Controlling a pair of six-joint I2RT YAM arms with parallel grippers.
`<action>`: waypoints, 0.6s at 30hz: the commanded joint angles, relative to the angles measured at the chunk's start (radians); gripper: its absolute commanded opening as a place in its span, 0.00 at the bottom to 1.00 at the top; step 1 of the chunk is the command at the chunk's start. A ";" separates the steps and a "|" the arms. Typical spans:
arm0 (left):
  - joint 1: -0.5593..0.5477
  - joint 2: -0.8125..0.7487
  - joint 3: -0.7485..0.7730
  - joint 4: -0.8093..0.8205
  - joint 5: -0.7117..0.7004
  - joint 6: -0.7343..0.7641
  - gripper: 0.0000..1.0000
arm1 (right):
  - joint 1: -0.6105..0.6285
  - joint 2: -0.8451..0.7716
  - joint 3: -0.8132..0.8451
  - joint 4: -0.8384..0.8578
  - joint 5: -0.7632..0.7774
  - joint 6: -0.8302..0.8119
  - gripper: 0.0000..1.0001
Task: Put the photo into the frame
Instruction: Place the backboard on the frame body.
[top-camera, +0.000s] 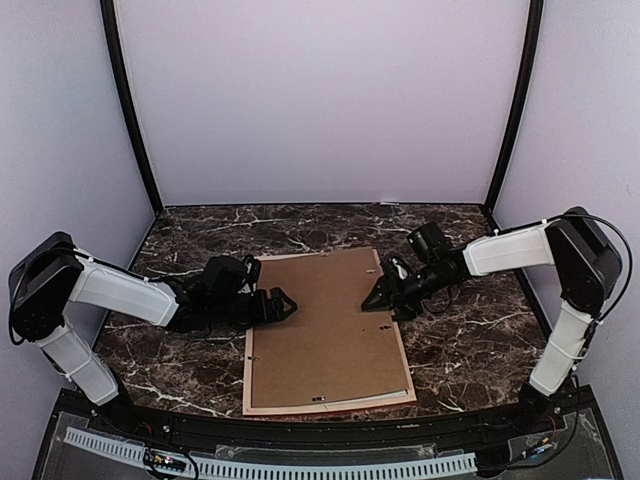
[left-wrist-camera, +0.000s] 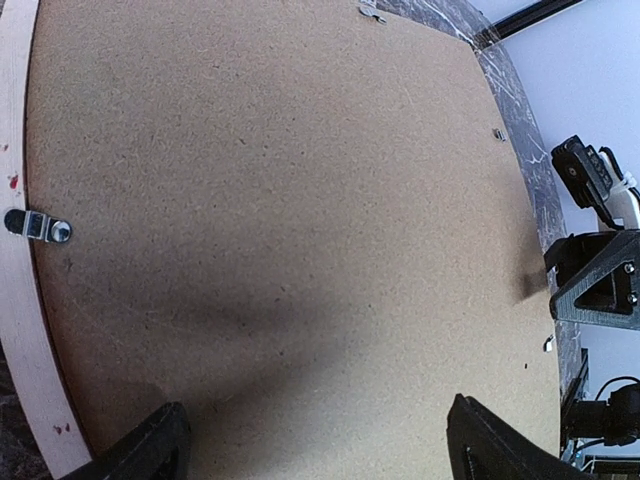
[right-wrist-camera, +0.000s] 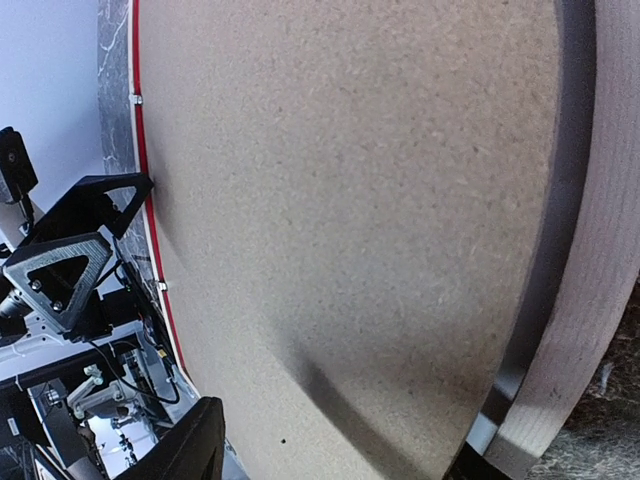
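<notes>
Brown fibreboard, the backing board, fills the centre of the top view. It lies only partly inside the frame, which rests face down with its pale wood back up and a thin red edge showing along the bottom. The photo is not visible in any view. It is probably shut under the board, but I cannot tell.

At the left of the top view, the left gripper reaches in low to the frame's left rail. In its wrist view the two fingers sit wide apart in the lower corners and grip nothing. A small metal turn clip sits on the pale rail at centre left, its tab over the board's edge. The arm looks placed to work that clip, though I cannot tell if the fingers touch the board.

At the right of the top view, the right gripper mirrors it at the frame's right rail. Its jaws are opening, with the board's raised edge still between them, and its wrist view looks across the board. Having one arm on each long side would steady the frame while the clips are turned.

Underneath is a dark marble-patterned table veined in white. Plain pale walls enclose it, with black corner posts at upper left and upper right.
</notes>
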 joint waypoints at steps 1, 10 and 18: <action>-0.004 0.010 -0.040 -0.148 -0.017 0.000 0.92 | 0.006 -0.024 0.041 -0.023 0.030 -0.035 0.61; -0.005 0.009 -0.036 -0.160 -0.022 0.004 0.92 | 0.003 -0.033 0.055 -0.084 0.086 -0.076 0.61; -0.004 0.011 -0.028 -0.170 -0.025 0.008 0.92 | 0.001 -0.044 0.070 -0.145 0.153 -0.113 0.61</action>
